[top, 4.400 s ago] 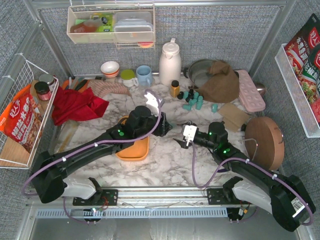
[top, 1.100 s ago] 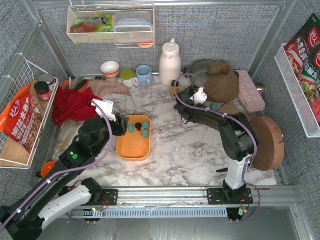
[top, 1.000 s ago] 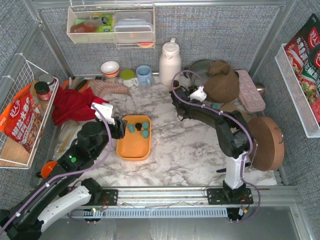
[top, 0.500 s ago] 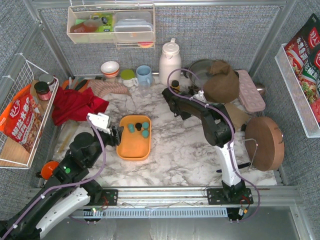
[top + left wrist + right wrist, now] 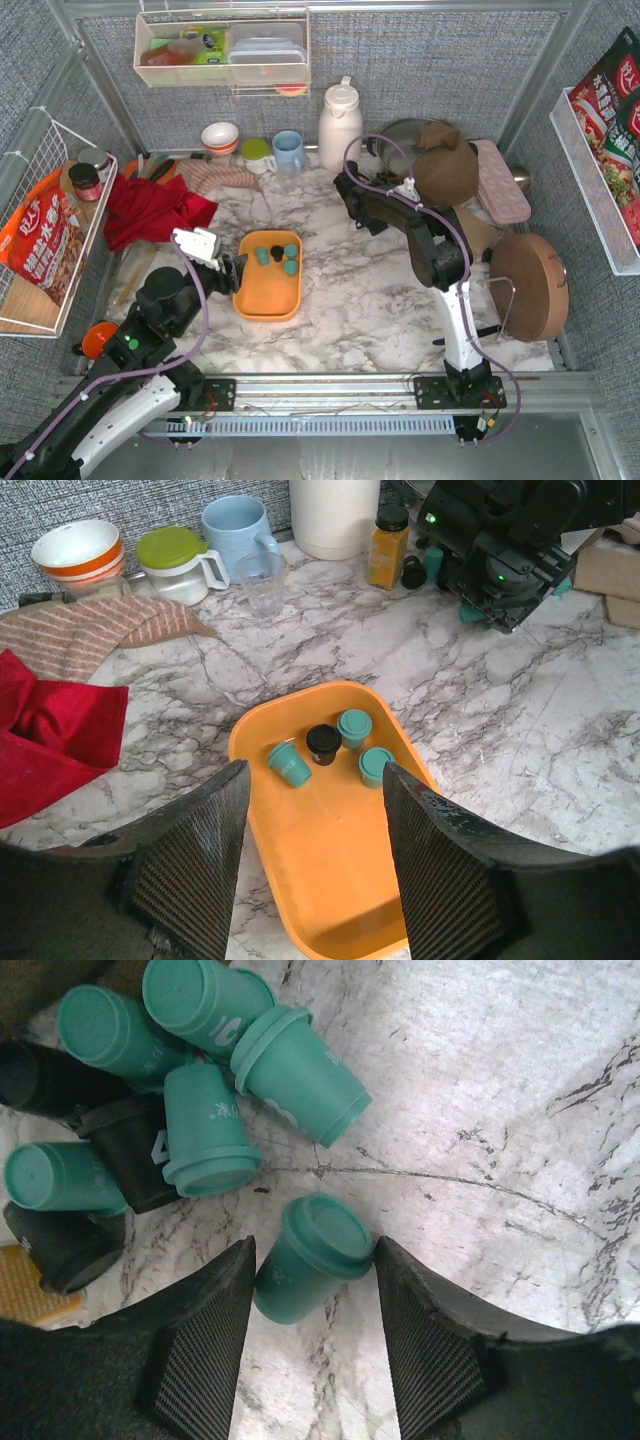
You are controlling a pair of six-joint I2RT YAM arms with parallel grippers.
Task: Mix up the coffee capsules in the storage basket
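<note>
- The storage basket (image 5: 266, 300) sits on the marble table (image 5: 370, 300), left of centre.
- Four coffee capsules (image 5: 353, 727), three teal and one black, huddle at the basket's 12 o'clock end. The rest of its floor is bare.
- The left gripper (image 5: 315, 770) hangs just beside the basket's 9 o'clock wall. Its fingers (image 5: 190, 860) are spread wide and hold nothing.
- The right gripper (image 5: 315, 1245) is over the table at about 2 o'clock from the basket, near the amber bottle (image 5: 388, 545).
- Its fingers (image 5: 200, 1350) are part open on both sides of one teal capsule (image 5: 310, 1265), which lies tilted on the marble.
- At 1 to 2 o'clock of that capsule, a loose heap (image 5: 195, 1120) of teal and black capsules lies on the table. They touch one another, and most lie on their sides.
</note>
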